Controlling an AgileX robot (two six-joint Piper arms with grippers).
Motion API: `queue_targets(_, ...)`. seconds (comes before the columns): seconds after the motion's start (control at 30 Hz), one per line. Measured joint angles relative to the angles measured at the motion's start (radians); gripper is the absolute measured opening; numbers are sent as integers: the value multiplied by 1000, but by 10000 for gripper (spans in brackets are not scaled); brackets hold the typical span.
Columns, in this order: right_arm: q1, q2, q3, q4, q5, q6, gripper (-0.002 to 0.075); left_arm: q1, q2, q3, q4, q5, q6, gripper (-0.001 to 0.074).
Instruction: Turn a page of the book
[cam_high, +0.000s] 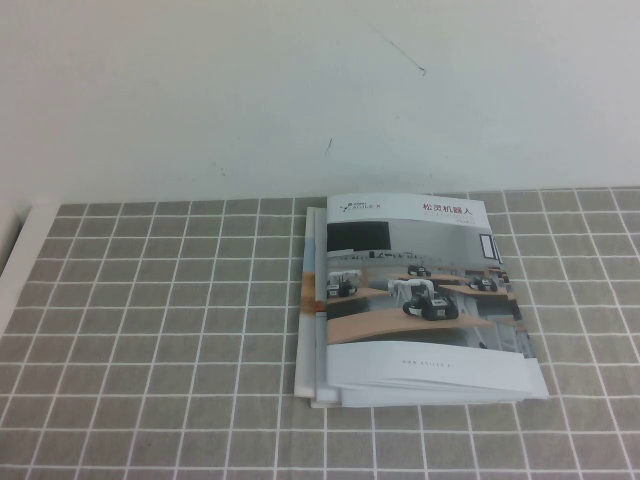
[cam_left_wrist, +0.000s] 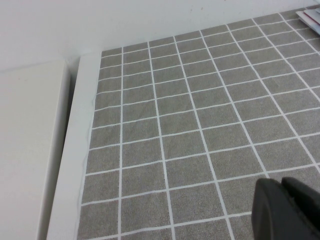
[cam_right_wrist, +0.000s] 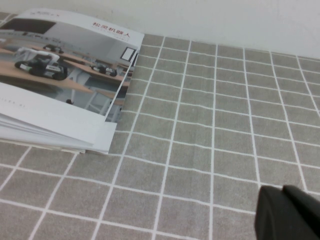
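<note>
- High view: shows the book (cam_high: 420, 290) closed, right of centre in the frame, on the grey cloth (cam_high: 150, 330) with its white grid lines.
- Shows the page (cam_high: 415, 255) as the top leaf: glossy, white-bordered, with a photo of robot arms on wooden desks, a red Chinese title at its upper right and a small logo at its upper left.
- Peeking out at the book's left and lower edges, the thin sheets (cam_high: 310, 320) of a stack beneath, one with an orange strip.
- Above the cloth, a plain white wall (cam_high: 300, 90) with a few small dark marks; no arm or gripper in this view.
- Left wrist view: only a dark, rounded part of the left gripper (cam_left_wrist: 287, 210) at the lower right corner, over bare checked cloth; cannot tell how its fingers stand.
- At far upper right, a corner of the stacked booklets (cam_left_wrist: 311, 19), well apart from the gripper; along the left, the white table edge (cam_left_wrist: 70, 165).
- Right wrist view: the book at upper left, cover up, loose page edges fanned slightly at its lower side.
- At the lower right corner, a dark part of the right gripper (cam_right_wrist: 290, 214), well apart from the book, cloth between; cannot tell its finger state either.
</note>
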Motion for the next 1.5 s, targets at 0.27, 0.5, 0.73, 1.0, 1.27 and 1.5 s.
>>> queue_targets(0.27,0,0,0,0,-5,0,-3,0,0,0,0,0,0,-4)
queue_targets(0.5,0,0,0,2,-5,0,-3,0,0,0,0,0,0,-4)
queue_targets(0.73,0,0,0,3,-5,0,-3,0,0,0,0,0,0,-4)
queue_targets(1.0,0,0,0,4,-15,0,-3,0,0,0,-11,-17,0,-4)
queue_targets(1.27,0,0,5,-2,-164,4,-3,0,0,5,-130,-224,0,-4)
queue_targets(1.5,0,0,5,-4,-532,4,-3,0,-2,5,-151,-436,12,-4)
